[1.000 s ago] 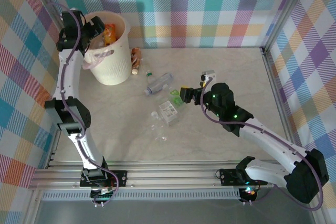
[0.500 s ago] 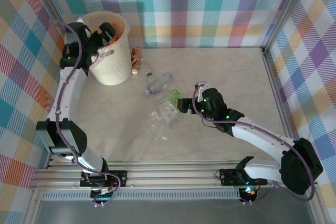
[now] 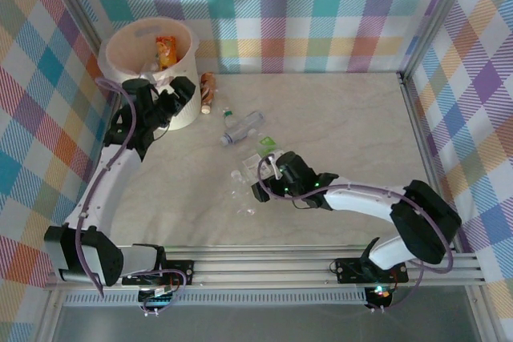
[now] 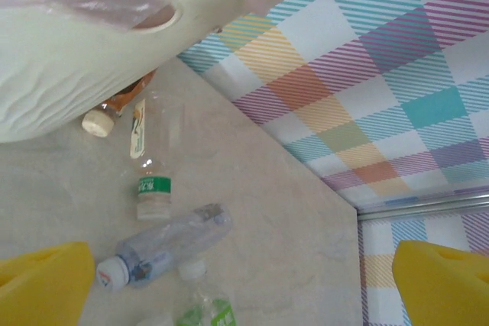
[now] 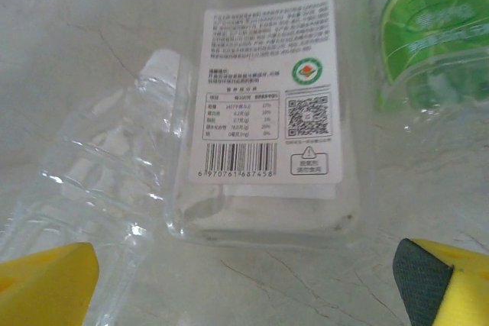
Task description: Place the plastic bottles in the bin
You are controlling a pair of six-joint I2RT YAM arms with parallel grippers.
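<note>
Now my open, empty left claw (image 3: 180, 94) has backed off the bin (image 3: 194, 44) beside it, while my open right claw (image 5: 244, 280) has dropped over the white-labelled bottle (image 5: 267, 112) just ahead, next pick.

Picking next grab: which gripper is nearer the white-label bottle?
Right. The right gripper hovers just above the white-label bottle, jaws open; the left gripper is beside the bin, well away from it.

Marbled table (image 3: 353, 118), plaid walls (image 3: 321, 6)
</note>
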